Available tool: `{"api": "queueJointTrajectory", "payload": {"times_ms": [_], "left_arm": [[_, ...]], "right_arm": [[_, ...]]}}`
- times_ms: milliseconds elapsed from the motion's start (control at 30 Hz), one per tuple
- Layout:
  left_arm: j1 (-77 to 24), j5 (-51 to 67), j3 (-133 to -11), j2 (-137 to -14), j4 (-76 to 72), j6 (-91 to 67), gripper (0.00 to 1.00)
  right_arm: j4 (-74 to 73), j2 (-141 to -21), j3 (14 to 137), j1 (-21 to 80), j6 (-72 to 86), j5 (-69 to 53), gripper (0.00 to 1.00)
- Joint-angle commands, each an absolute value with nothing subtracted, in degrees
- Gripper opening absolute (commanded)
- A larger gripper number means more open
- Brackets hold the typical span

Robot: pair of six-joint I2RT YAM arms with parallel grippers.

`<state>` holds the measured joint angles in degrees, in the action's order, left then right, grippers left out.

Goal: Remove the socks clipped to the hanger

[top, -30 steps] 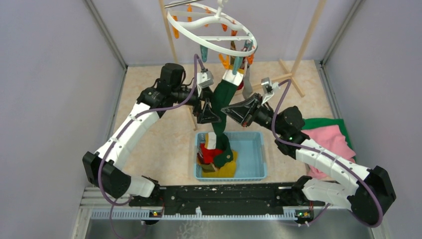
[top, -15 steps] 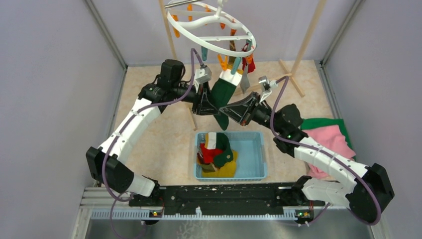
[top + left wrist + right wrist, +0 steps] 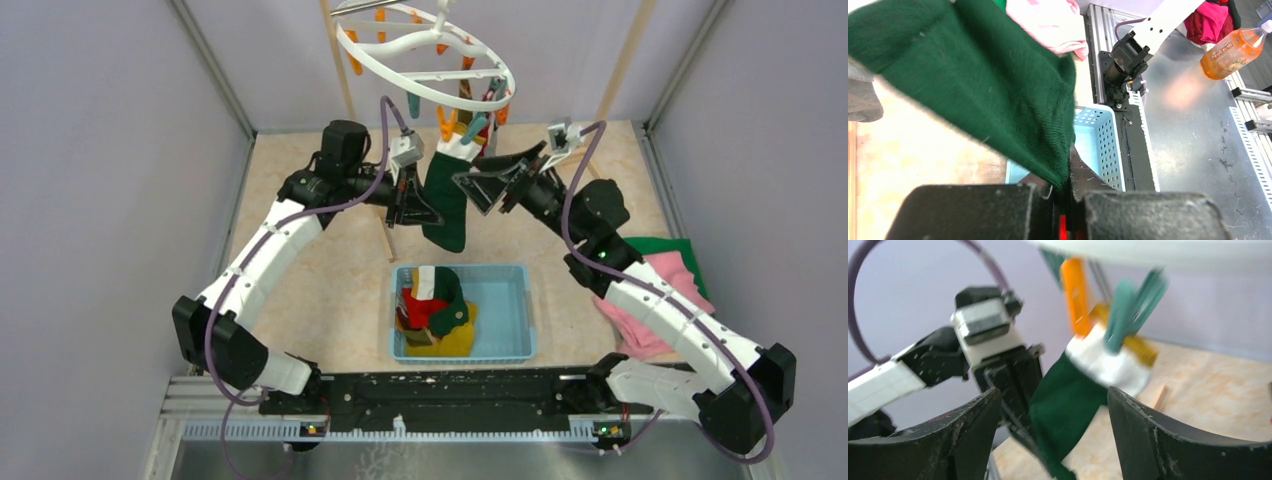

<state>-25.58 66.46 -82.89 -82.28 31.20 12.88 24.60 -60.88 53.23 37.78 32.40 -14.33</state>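
Just ahead of the wide-spread right gripper [image 3: 1053, 395], the teal clip [image 3: 1128, 310] was seen.
Below that clip, the green sock [image 3: 973, 75] was hung lengthwise, pinched by the left gripper [image 3: 1064, 190].

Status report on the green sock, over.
Left gripper shut on green sock. Right gripper open, facing the teal clip on its cuff. Sock not yet off hanger. Nothing blocking the clip.

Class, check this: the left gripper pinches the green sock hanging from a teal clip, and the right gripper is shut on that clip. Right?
No. The right gripper is open, fingers spread short of the teal clip; the right wrist view shows it. The left gripper does pinch the green sock.
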Motion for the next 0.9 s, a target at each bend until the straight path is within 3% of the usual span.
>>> {"api": "queueJointTrajectory", "payload": {"times_ms": [0,133,333,533,867], "left_arm": [[-25.6,68.8,-81.8,-79.3,27.6,11.5,0.00],[-25.6,69.8,-80.8,-78.5,26.3,9.7,0.00],[-25.6,70.9,-80.5,-77.8,25.8,8.3,0.00],[-25.5,71.5,-79.7,-77.1,25.2,7.6,0.00],[-25.6,71.4,-78.1,-76.2,25.0,7.9,0.00]], "right_arm": [[27.8,-63.6,58.0,32.2,33.9,-18.0,0.79],[33.8,-66.8,59.1,29.9,36.9,-22.5,0.83],[42.4,-71.9,60.6,28.3,43.0,-25.8,0.81],[53.7,-76.0,61.0,26.8,50.0,-28.2,0.72],[60.6,-80.9,63.9,26.4,55.4,-27.4,0.51]]}}
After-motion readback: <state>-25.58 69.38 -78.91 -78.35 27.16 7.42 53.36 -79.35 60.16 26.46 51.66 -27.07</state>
